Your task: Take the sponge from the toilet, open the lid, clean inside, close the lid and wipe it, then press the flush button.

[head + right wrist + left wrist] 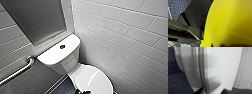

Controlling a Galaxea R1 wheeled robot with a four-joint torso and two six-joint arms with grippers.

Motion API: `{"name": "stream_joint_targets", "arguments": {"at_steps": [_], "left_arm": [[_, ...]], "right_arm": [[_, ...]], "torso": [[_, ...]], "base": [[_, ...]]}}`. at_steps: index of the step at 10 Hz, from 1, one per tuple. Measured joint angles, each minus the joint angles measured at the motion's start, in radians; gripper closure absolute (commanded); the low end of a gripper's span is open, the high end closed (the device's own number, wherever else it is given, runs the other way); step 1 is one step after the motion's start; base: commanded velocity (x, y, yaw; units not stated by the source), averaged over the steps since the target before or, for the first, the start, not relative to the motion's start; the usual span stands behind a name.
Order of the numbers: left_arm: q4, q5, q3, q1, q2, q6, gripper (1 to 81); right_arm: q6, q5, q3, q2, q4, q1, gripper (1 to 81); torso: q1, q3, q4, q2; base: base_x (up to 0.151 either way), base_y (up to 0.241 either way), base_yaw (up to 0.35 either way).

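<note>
Gripping the sponge (230,21) in the right gripper (223,45), apparently clamped shut around it, clear of the toilet (65,65). Looks light, soft and squashy; best pinched gently across the middle. Poised with the left gripper (215,92) at the rim of the lid (223,65), spread wide and holding nothing. Lies shut, glossy, stiff, probably slippery; better hooked under the edge than squeezed. Beyond, tank (56,53) with flush button (62,46).

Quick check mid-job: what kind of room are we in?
A bathroom, probably an accessible one: a white toilet with a flush button on its tank, a metal grab bar beside it, and white tiled walls.
</note>
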Motion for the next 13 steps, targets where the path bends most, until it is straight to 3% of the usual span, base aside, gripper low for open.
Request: {"name": "stream_joint_targets", "arguments": {"at_steps": [9,13], "left_arm": [[0.016,-0.008,-0.051,0.002,0.031,-0.001,1.0],[0.026,-0.007,0.005,0.001,0.001,0.000,1.0]], "right_arm": [[0.000,0.002,0.000,0.008,0.000,0.000,81.1],[0.000,0.002,0.000,0.008,0.000,0.000,81.1]], "torso": [[0.000,0.000,0.000,0.000],[0.000,0.000,0.000,0.000]], "base": [[0.000,0.000,0.000],[0.000,0.000,0.000]]}}
